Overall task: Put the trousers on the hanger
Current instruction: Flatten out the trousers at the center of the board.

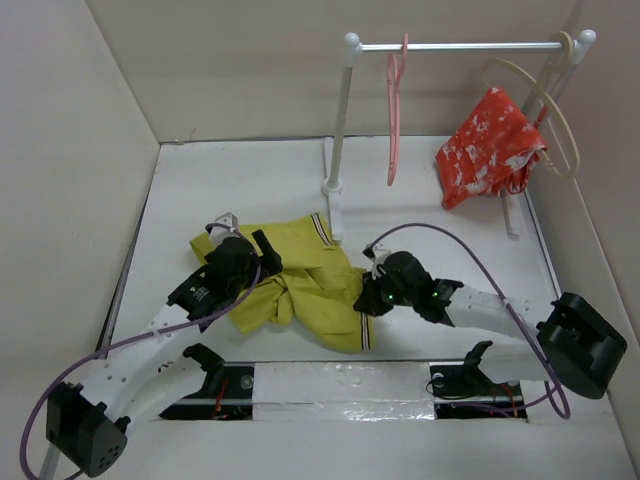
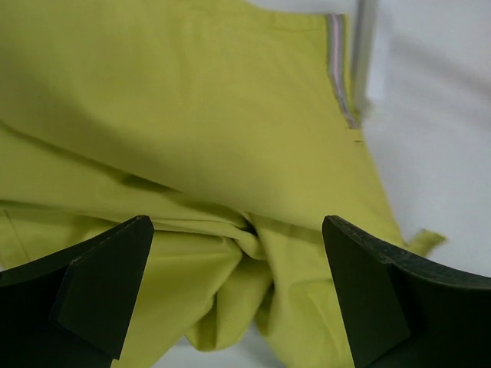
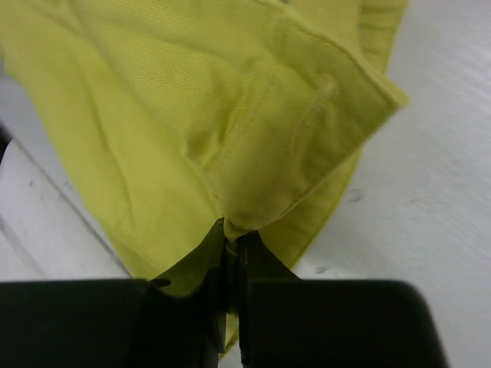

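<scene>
The long mustard-yellow cloth trousers (image 1: 300, 285) are laid crumpled on the white table (image 1: 200, 180), near its front edge and between the two arms. The striped waistband (image 1: 322, 228) is turned toward the right, with its edge just beside the foot of the white rail stand (image 1: 340, 130). A folded hem edge on the right side of the cloth is pinched between the closed fingers of the right gripper (image 3: 230, 245). The left gripper (image 2: 236, 226) is held above the left part of the cloth with its fingers spread wide and nothing between them. The thin pink plastic hanger (image 1: 397, 120) is hung by its hook on the rail, well apart from the trousers. Further right on the rail, a red white-patterned garment (image 1: 490, 145) is carried on a larger beige hanger (image 1: 555, 120). Bare table surface is seen between the trousers and the left wall.
</scene>
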